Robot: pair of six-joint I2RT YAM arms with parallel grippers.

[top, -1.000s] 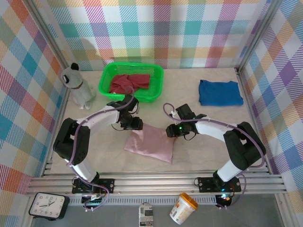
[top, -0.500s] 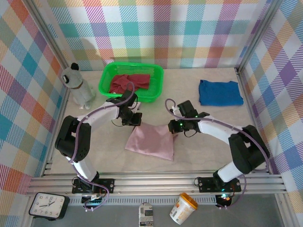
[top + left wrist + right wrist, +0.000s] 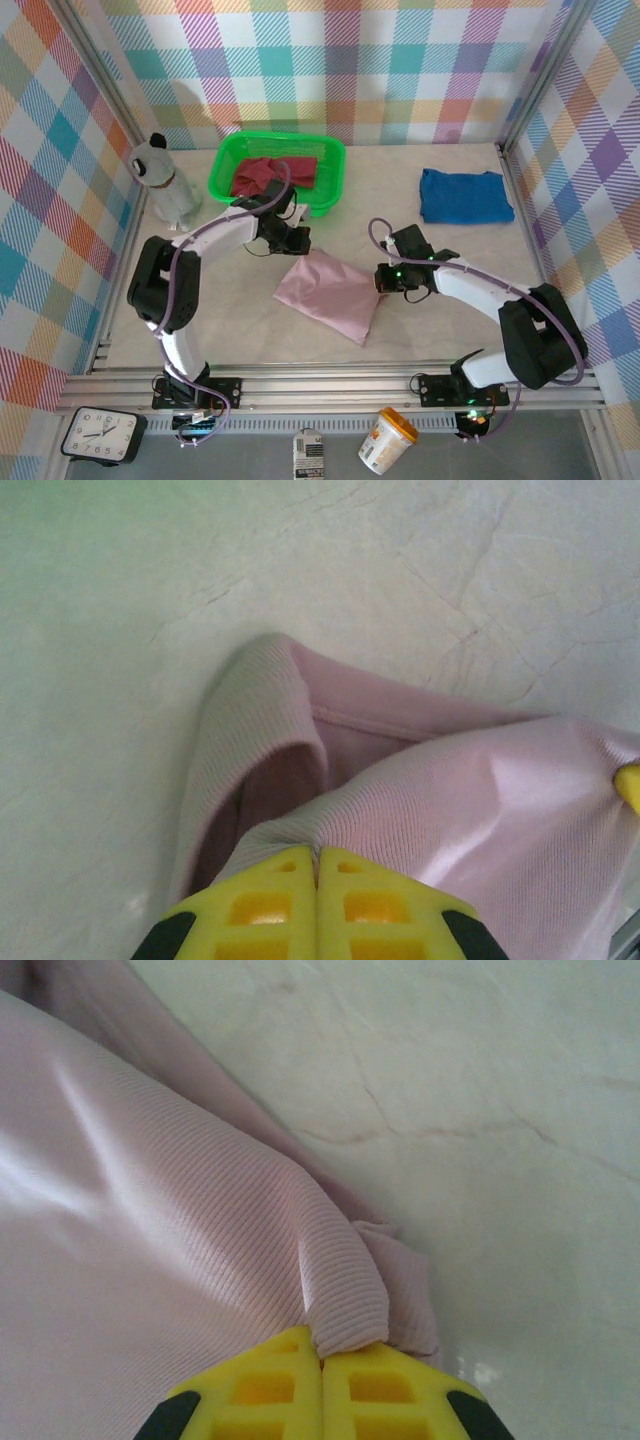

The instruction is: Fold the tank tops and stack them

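At the table's (image 3: 455, 245) middle, left gripper (image 3: 295, 242) and right gripper (image 3: 385, 281) each pinch a corner of the seemingly limp, light mauve-pink tank top (image 3: 328, 292).

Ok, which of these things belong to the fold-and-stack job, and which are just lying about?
Job: pink tank top, pinched by the left end effector and right end effector; blue tank top, far right; dark red tank top, in the green basket.
Lying about: grey-and-white figure, clock, tub, small packet.
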